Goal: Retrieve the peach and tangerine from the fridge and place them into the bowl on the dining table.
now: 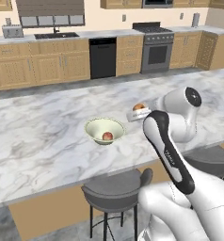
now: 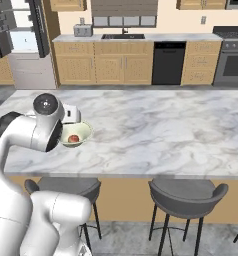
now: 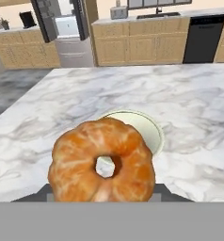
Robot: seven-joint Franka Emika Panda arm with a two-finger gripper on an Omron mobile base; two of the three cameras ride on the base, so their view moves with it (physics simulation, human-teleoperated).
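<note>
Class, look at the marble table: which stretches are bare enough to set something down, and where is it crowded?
Bare: the table right of the bowl, and its far edge. Crowded: at the bowl, with the peach inside and the gripper holding the tangerine beside.

Even, bright rendered lighting with no glare.
Soft shadows under the stools (image 2: 186,192); the tangerine (image 3: 102,160) held close before the gripper (image 1: 138,113) looks coarse and slightly blurred.
</note>
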